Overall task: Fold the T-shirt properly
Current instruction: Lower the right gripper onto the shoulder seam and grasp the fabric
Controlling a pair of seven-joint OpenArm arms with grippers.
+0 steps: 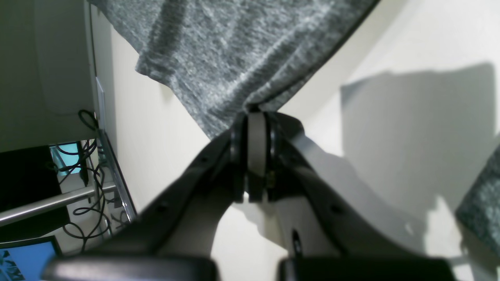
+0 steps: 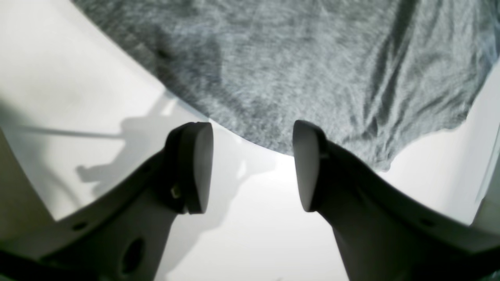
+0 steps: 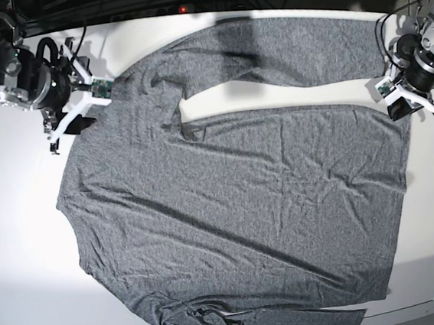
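A big grey T-shirt (image 3: 237, 214) lies spread out flat on the white desk (image 3: 26, 258). It fills most of the desk. One long sleeve runs across the top, from about 11 o'clock over to 2 o'clock. Another sleeve lies folded along the bottom edge, near 6 o'clock. The cloth has soft wrinkles running across it.

The left claw (image 1: 256, 113) is at about 2 o'clock on the desk. Its two sides are pressed tight together, and a little bit of the T-shirt is pinched between them. In the left wrist view, the grey cloth (image 1: 234, 50) bunches up and pulls right into the tips of the claw. A dark shadow of the arm falls on the desk beside it.

The right claw (image 2: 253, 164) is at about 10 o'clock, by the shoulder of the T-shirt. It stands wide open and holds nothing. In the right wrist view, its two flat pads (image 2: 197, 168) are well apart, with white desk showing between them. The curved edge of the T-shirt (image 2: 293, 70) lies just past the tips. One pad sits right at that edge, but I cannot tell if it touches the cloth.

Past the desk edge, in the left wrist view, there are black cables (image 1: 88, 156) and a blue screen (image 1: 27, 259).
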